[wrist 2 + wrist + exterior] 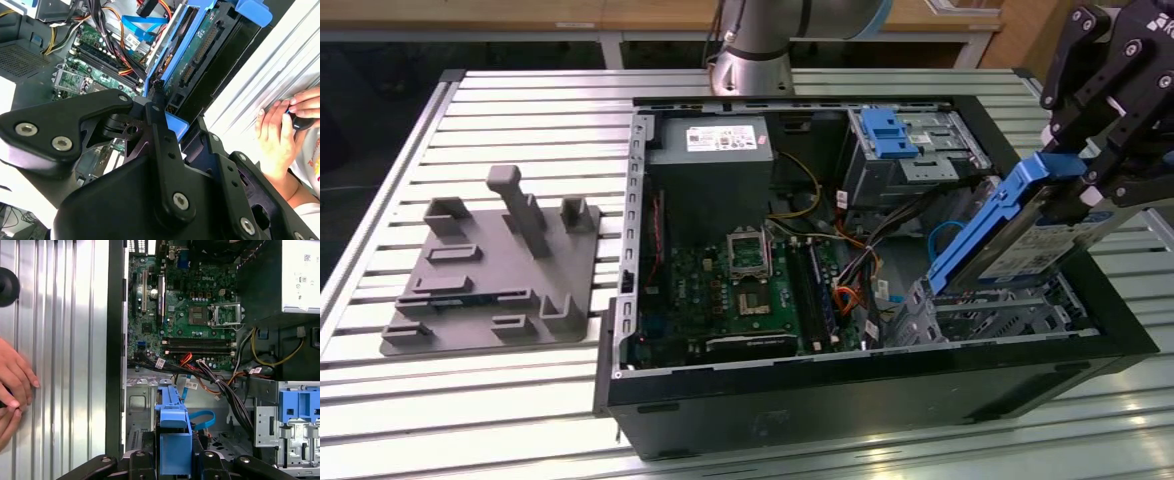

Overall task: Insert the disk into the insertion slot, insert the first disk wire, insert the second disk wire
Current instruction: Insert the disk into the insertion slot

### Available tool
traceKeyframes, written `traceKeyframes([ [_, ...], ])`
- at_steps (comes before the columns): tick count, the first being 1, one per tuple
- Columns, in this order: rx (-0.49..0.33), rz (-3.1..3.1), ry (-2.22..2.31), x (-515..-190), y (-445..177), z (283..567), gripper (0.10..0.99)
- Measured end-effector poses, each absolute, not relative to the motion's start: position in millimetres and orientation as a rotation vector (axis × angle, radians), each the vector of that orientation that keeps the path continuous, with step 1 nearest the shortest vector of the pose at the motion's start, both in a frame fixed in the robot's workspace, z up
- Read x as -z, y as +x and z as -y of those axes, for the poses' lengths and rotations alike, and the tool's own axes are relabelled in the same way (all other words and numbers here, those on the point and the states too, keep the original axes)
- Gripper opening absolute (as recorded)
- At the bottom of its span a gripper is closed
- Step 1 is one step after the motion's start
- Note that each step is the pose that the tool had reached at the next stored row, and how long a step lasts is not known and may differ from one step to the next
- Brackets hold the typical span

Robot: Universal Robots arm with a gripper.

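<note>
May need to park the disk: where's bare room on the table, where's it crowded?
Bare table slats lie around the grey fixture plate, widest on its near side in the exterior view. Crowded: cables beside the insertion slot, where the gripper holds the disk.

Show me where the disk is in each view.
Exterior view: the disk tilts above the insertion slot, at the exterior view's right.
Second wrist view: the disk stands just beyond the jaws.
First wrist view: the disk sits between the jaws.
Shared landmark: the green motherboard.
</note>
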State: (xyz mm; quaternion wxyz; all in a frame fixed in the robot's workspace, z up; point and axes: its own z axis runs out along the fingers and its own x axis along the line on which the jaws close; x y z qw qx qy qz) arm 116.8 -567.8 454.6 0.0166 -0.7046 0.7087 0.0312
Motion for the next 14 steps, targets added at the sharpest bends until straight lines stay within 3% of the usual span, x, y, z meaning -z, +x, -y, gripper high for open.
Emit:
traceKeyframes([
  [14, -0.097, -2.203, -2.191, -449.7, 117.8, 568.6, 0.361],
])
